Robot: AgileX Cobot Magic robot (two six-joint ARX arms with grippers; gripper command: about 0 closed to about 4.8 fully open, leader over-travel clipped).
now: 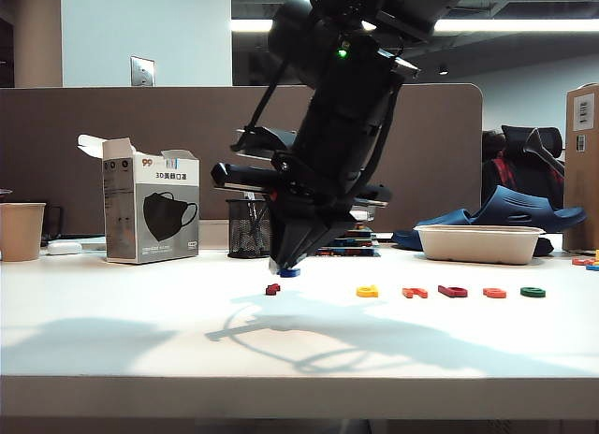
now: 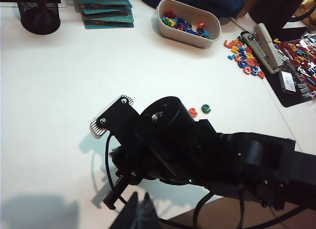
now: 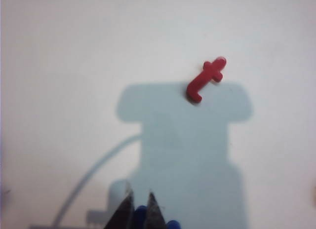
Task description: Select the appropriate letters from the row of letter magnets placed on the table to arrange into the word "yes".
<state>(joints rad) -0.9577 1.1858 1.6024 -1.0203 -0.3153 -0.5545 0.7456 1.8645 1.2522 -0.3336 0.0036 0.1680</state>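
Now, seen from the side, the right pincer (image 1: 286,265) points down just above the white tabletop (image 1: 140,312). Its tips are pinched on a blue letter (image 1: 289,272), which hangs a little above the tabletop. A dark red letter (image 1: 272,289) lies just beside the pincer, a bit nearer the camera. Farther out from the pincer, on the side away from the mask box (image 1: 150,209), lie a yellow letter (image 1: 367,291), an orange letter (image 1: 415,292), a crimson letter (image 1: 452,291), an orange-red letter (image 1: 494,292) and, last, a green letter (image 1: 533,291).

From the left wrist, the left pincer (image 2: 139,209) shows only as dark tips at the edge, set close together with nothing between them. The other black arm (image 2: 197,150) fills the space in front of it. Past that arm sit the orange-red letter (image 2: 193,112) and green letter (image 2: 206,108), side by side.

From the right wrist, the right pincer (image 3: 140,209) is closed tight on the blue letter (image 3: 140,212). The dark red letter (image 3: 205,79) lies ahead of it, flat on the tabletop (image 3: 59,66).
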